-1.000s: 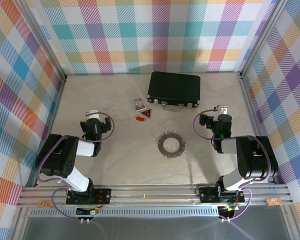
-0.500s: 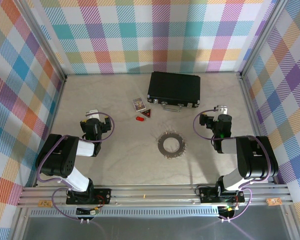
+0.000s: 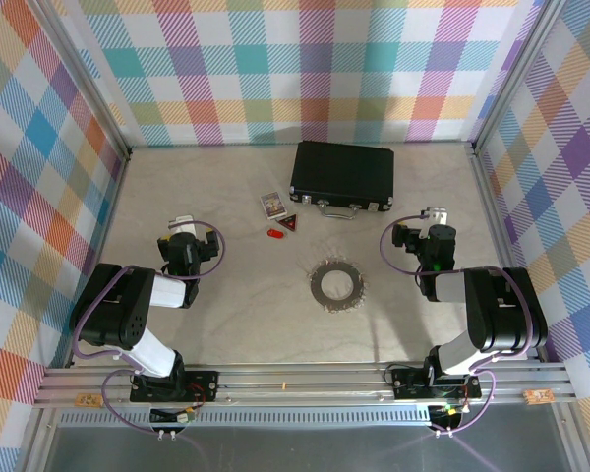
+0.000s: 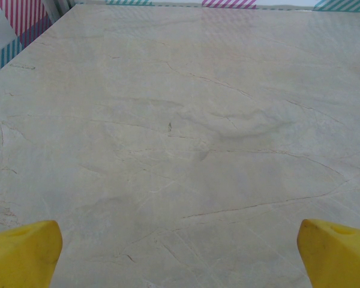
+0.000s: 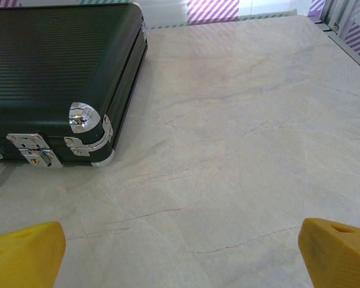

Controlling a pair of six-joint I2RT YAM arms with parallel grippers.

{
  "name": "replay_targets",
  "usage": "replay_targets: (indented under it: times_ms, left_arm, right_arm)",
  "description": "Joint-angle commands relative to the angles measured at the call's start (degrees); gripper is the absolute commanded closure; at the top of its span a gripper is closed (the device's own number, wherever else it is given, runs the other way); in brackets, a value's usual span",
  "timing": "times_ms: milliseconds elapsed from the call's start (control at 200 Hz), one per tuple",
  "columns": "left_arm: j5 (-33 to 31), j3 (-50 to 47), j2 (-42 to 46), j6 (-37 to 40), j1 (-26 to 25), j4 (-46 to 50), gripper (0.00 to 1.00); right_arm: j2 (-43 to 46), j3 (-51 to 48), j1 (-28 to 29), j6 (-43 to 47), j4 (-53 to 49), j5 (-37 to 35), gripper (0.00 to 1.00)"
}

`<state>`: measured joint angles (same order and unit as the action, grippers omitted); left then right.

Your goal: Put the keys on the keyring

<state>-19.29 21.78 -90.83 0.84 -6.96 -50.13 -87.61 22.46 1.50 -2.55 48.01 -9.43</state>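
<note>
beside the keyring [image 3: 335, 284], arms [image 3: 128, 310] sit folded; left fingers [image 4: 24, 255] wide, right fingers [image 5: 339, 249] wide.

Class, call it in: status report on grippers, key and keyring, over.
Left gripper open, empty. Right gripper open, empty. Red-headed key on table, apart from keyring. Triangular tag close beside key.

The surface [image 4: 180, 120] is pale beige with thin dark veins, like marble. The fingers [image 4: 24, 255] of the left end effector [image 4: 180, 261] and of the right end effector [image 5: 180, 258] are bright yellow. Ahead-left of the right one, the case [image 5: 54, 66] is black with fine ribs and silvery corners. The walls [image 3: 305, 69] carry a many-coloured pastel check.
</note>
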Motion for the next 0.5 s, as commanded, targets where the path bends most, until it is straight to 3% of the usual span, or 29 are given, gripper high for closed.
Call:
replay_targets:
  times_ms: [0,495]
  left_arm:
    - [0.46,0.17,0.09,-0.76,0.45,-2.91,0.0]
    - [0.41,0.19,0.04,-0.8,0.42,-2.96,0.0]
  right_arm:
    - [-0.3,-0.57,0.26,-0.75,2.61,-0.5,0.01]
    - [-0.28,-0.56,0.26,-0.76,2.62,-0.5,0.01]
